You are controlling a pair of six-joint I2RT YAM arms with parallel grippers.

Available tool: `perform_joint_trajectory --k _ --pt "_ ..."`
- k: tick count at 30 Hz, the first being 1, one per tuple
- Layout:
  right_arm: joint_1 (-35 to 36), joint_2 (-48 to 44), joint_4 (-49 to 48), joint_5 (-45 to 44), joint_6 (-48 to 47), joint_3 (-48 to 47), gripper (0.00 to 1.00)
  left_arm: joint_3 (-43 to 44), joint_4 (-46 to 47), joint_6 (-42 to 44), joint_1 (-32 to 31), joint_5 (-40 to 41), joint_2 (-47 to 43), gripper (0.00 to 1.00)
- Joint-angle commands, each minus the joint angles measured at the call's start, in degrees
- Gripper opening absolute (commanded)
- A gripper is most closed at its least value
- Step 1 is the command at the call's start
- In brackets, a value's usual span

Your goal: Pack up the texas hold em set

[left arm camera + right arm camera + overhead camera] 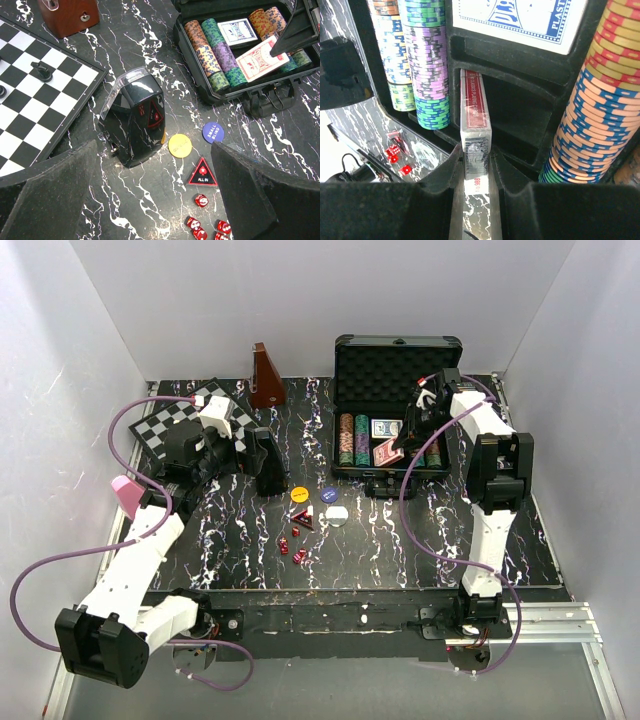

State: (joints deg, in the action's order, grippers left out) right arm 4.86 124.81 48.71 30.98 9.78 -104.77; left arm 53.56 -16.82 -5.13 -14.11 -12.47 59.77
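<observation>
Deck (475, 112) of red cards pinched on edge in right claw (476, 162), down in case (395, 348) slot between chip rows (427, 75), one o'clock on table (420, 540); left claw (152, 192) spread wide, holding nothing, near ten o'clock.

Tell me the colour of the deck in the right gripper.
Red; the deck shows best in right wrist view.

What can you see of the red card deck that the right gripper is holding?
The red card deck is a sealed box, glossy like clear film wrap, red with white lettering along its narrow side and a barcode on the near end. The right gripper is shut on its broad faces, holding it on edge, tilted over the empty foam slot in the black case. Whether its far end touches the foam is unclear.
</observation>
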Motion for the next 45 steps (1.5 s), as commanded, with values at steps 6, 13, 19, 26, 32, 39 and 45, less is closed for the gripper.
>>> perform_joint_trajectory --k 6,13,19,26,32,39,45 --pt "0.3 1.5 0.3 -4.1 0.6 0.2 0.01 1.7 -0.7 0.2 -0.7 -0.5 -0.4 0.98" --pt "0.7 -3.8 -5.7 -9.2 1.0 6.8 0.30 1.8 -0.9 0.2 -0.7 -0.6 0.2 0.98" --pt "1.1 -8.4 -7.9 -12.4 -0.2 9.1 0.52 1.8 -1.0 0.3 -0.8 -0.8 0.4 0.98" --pt "3.0 -14.9 -12.7 -19.0 -0.7 13.9 0.57 1.9 -1.0 0.4 -1.3 -0.7 0.9 0.98" --pt "5.1 -16.1 -14.6 -24.7 -1.1 15.8 0.52 2.0 -1.3 0.6 -1.8 -0.4 1.3 0.98" --pt "5.1 -13.5 -13.9 -25.1 -0.3 15.4 0.49 2.1 -1.8 0.9 -3.0 1.9 1.5 0.98" --pt "5.1 -11.2 -12.9 -24.4 -1.2 13.7 0.45 2.3 -2.1 1.2 -3.7 3.3 1.1 0.98"
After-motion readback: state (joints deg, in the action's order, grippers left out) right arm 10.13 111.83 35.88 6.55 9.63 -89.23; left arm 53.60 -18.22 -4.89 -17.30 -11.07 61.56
